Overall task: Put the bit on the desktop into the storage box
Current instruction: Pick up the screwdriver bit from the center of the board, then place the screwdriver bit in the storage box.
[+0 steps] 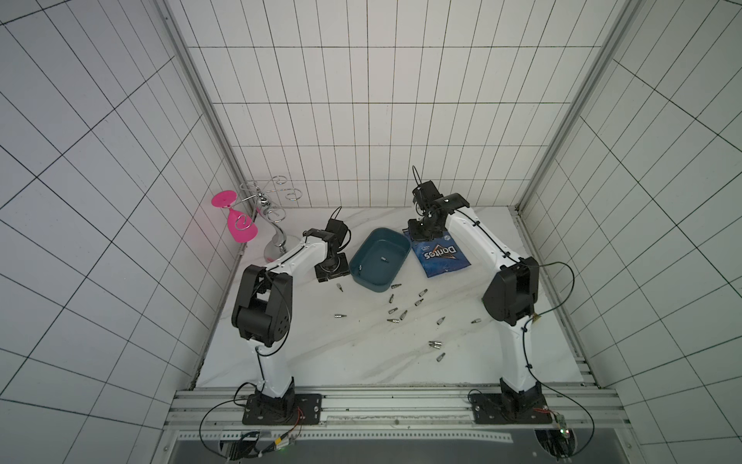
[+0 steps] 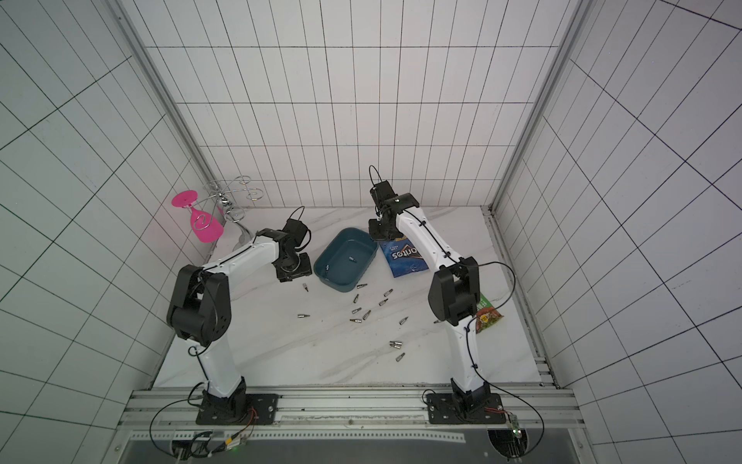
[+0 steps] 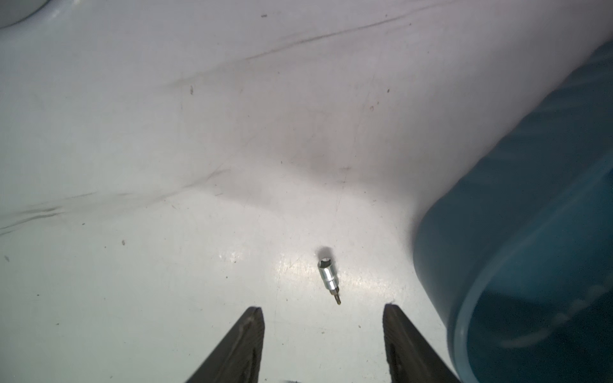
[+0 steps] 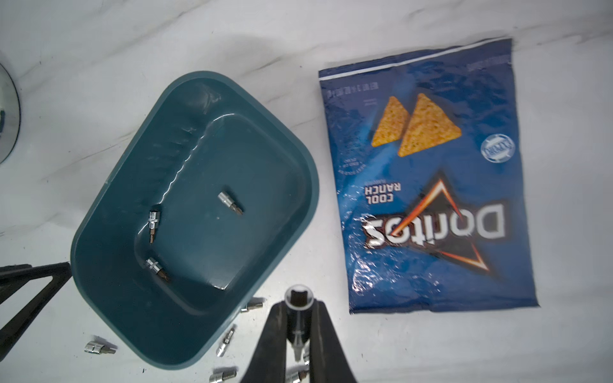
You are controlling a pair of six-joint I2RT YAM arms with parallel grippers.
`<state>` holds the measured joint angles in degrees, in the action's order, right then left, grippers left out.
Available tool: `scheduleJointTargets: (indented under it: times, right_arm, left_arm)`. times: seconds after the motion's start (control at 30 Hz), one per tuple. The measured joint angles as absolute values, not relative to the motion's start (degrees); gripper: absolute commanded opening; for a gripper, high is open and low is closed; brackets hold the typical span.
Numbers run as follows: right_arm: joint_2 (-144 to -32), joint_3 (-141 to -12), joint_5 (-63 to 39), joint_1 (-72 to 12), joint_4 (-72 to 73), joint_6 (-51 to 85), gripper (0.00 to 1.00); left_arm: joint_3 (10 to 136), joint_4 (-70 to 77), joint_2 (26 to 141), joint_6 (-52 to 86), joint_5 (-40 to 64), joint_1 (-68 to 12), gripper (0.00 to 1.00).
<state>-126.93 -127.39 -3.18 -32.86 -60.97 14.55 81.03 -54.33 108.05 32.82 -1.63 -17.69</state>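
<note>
Marble-veined white counter point(image 3: 132, 132) bears a loose bit point(image 3: 329, 277) just ahead of the half-spread left fingers point(image 3: 245, 338), lengthwise to them (tip toward them); right fingers point(image 4: 275, 331) pinch a second bit point(image 4: 299, 311) near the storage box point(image 4: 300, 172).

Left arm point(image 1: 277, 363): white tapered links with black rounded joint housings. The elbow housing point(image 1: 261, 305) shows a cluster of small holes at its 4 o'clock side.

Right arm point(image 1: 518, 353): same build and colours.

A thin black cable point(image 1: 488, 241) runs along each white link, pinned by black clips point(image 1: 504, 254).

Base plates point(image 1: 281, 409): black and rectangular. Red wires point(image 1: 299, 415) leave each at 3 o'clock. A small board point(image 1: 564, 432) with a green light sits at 4 o'clock of the right plate.

Left gripper point(image 3: 323, 308): fingers point(image 3: 242, 345) black, wedge-shaped and blunt-tipped.
</note>
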Motion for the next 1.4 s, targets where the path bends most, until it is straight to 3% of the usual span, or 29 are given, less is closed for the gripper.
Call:
scheduleJointTargets:
  times: [0.33, 0.73, 1.4]
  right_arm:
    - [-137.34, -140.57, -6.04, -35.38, -64.45, 9.06, 0.0]
    - [-144.92, -143.59, -8.16, -36.14, -63.92, 3.4, 0.0]
    - [-145.73, -145.62, -9.67, -38.65, -60.2, 1.93, 0.0]
  left_arm:
    - [79.24, -50.83, 110.1, 34.11, 0.32, -16.8, 0.6]
    - [78.59, -49.47, 112.49, 34.46, 1.78, -16.71, 0.55]
    - [77.23, -49.5, 112.79, 34.0, 1.19, -16.71, 0.37]
